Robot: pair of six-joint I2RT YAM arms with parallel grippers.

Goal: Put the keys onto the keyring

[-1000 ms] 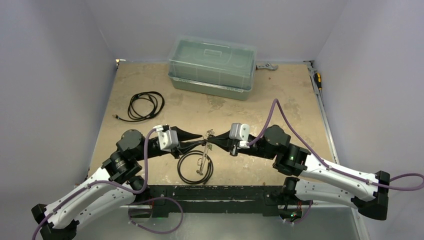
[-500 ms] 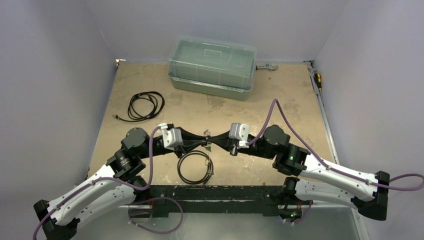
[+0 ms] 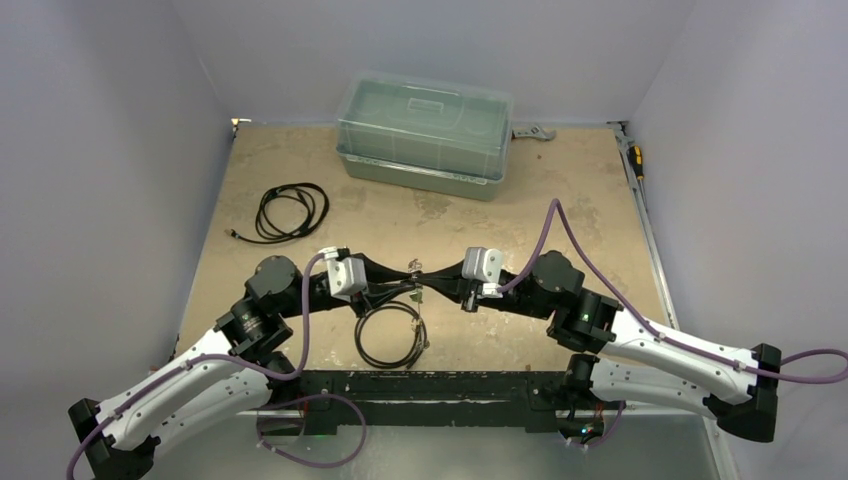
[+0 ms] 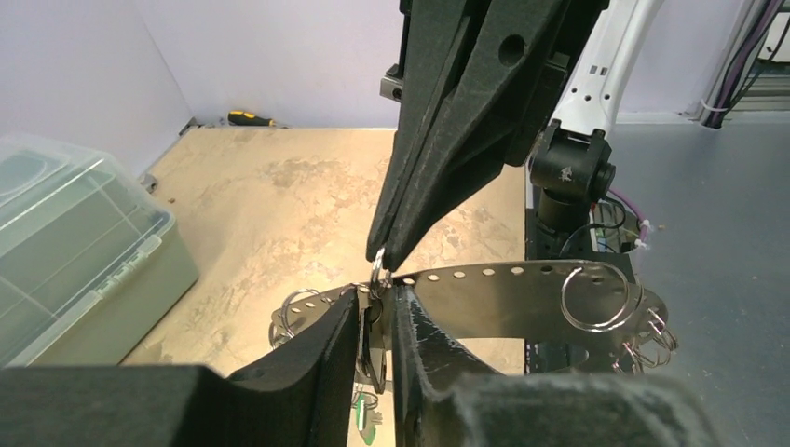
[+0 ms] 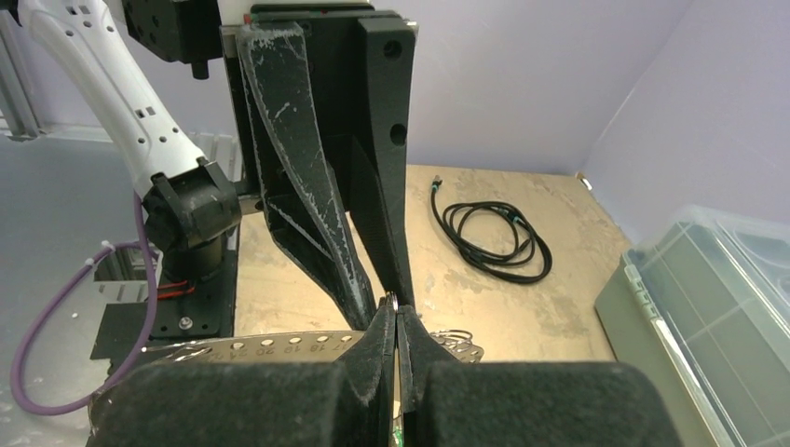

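My two grippers meet tip to tip above the middle of the table. The keyring [image 4: 522,296] is a thin silvery band with punched holes and small split rings, held up off the table; it also shows in the right wrist view [image 5: 261,346]. My right gripper [image 3: 423,278] [image 5: 396,312] is shut on a small split ring [image 4: 379,268] at the band's edge. My left gripper [image 3: 406,284] [image 4: 375,300] is closed to a narrow gap around a silvery metal loop hanging from that ring. A bright-green piece [image 4: 365,421] dangles below.
A plain black hoop [image 3: 360,340] lies on the table just under the grippers. A coiled black cable [image 3: 290,212] lies at the left. A clear lidded box [image 3: 425,135] stands at the back, with a grey spanner [image 3: 533,132] beside it and a screwdriver [image 3: 634,158] at the right edge.
My left gripper has moved only a little, still at the right gripper's tip. The keyring is still held between the two grippers.
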